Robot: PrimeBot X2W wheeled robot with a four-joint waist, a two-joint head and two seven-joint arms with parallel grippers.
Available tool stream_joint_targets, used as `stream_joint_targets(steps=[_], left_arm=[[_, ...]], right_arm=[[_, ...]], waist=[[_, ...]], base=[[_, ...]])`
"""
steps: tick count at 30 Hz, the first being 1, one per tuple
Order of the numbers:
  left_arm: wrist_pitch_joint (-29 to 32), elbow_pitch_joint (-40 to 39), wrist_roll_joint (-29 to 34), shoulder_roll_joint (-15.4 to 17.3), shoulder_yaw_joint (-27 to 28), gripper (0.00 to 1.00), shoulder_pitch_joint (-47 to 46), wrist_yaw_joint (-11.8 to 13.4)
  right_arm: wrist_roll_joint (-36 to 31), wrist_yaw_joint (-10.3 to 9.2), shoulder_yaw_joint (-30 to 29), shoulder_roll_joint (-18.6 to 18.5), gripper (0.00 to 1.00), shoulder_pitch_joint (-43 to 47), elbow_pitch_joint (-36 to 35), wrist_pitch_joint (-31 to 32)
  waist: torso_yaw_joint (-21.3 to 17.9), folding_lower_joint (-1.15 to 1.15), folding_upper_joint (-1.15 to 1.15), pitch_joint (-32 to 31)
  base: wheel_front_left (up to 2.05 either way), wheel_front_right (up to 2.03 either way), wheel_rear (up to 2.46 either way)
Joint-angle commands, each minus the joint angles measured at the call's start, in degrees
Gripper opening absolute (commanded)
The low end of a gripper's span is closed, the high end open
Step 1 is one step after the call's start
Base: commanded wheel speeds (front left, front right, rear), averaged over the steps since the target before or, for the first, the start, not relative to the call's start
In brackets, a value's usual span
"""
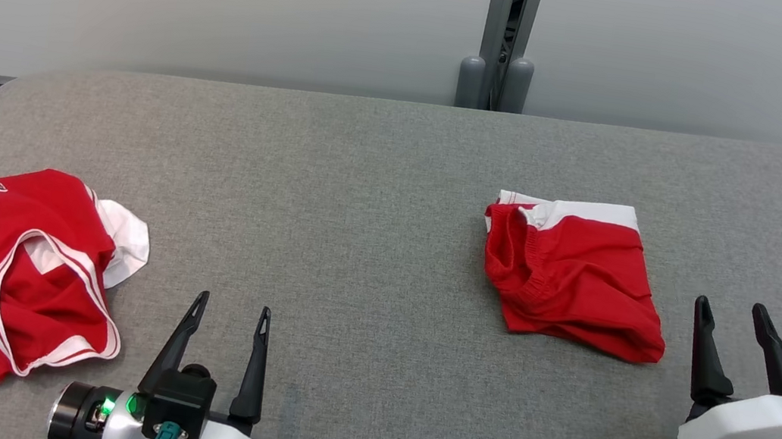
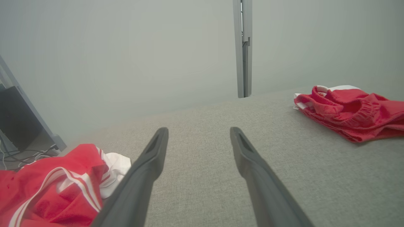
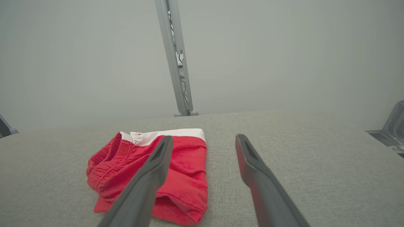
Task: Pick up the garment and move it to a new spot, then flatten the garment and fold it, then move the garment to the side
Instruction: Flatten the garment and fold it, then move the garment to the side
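Shorts, folded on the right, seem next: right gripper (fingers spread and empty, like left gripper) should pinch their right edge

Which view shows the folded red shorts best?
Head view: the folded shorts lie whole and unobstructed. The right wrist view has them close, partly behind a finger; the left wrist view cuts them off at its right edge.
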Motion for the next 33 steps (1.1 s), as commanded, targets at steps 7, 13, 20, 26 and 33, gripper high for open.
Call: stream_joint_targets(steps=[7, 13, 20, 26, 33], left_arm=[[-0.24, 0.46, 0.42, 0.15, -0.39, 1.00, -1.67, -0.36], [-0.24, 0.83, 0.35, 0.14, -0.82, 1.00, -2.26, -0.33], [-0.24, 1.68, 0.52, 0.14, -1.64, 1.00, -3.55, -0.65], [-0.24, 2.12, 0.74, 0.12, -2.47, 1.00, -4.81, -0.85], [-0.24, 2.44, 1.03, 0.15, -3.20, 1.00, -6.22, -0.72]], right_arm=[[1.42, 0.01, 0.85, -1.44, 1.00, -3.70, 3.09, -0.04], [7.29, 0.01, 2.99, -1.52, 1.00, -6.63, 7.99, 0.97], [22.77, 0.01, 7.27, -5.95, 1.00, -12.74, 12.34, 12.24], [34.37, 0.01, 10.48, -11.38, 1.00, -16.04, 12.33, 23.28], [42.56, 0.01, 14.24, -17.26, 1.00, -17.64, 11.83, 32.62]], waist=[[1.77, 0.00, 0.00, 1.50], [2.68, 0.00, 0.00, 2.74], [4.04, 0.00, 0.00, 4.61], [5.69, 0.00, 0.00, 6.65], [7.63, 0.00, 0.00, 9.13]], base=[[0.00, 0.00, 0.00], [0.00, 0.00, 0.00], [0.00, 0.00, 0.00], [0.00, 0.00, 0.00], [0.00, 0.00, 0.00]])
